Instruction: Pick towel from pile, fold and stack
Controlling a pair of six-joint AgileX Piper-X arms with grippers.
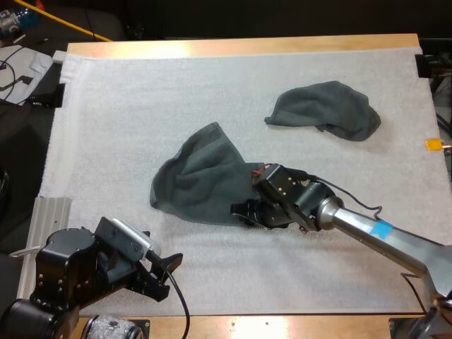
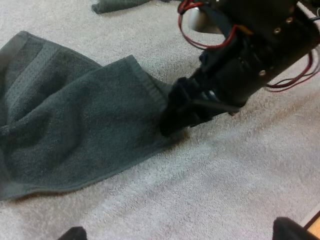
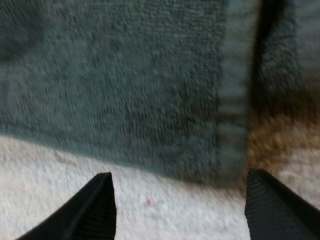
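My right gripper (image 1: 244,210) sits low at the near right corner of the half-spread towel (image 1: 201,176), which lies in the middle of the surface (image 1: 233,46) on the white mat (image 1: 127,127). Its fingers (image 3: 97,210) stand apart on the mat, and the towel's hemmed edge is just ahead of them, clear of both. The crumpled towel (image 1: 323,109) lies well apart, toward the surface's far right corner. My left gripper (image 1: 168,275) hangs near the surface's near left corner, fingers (image 2: 292,231) apart on nothing, facing the half-spread towel.
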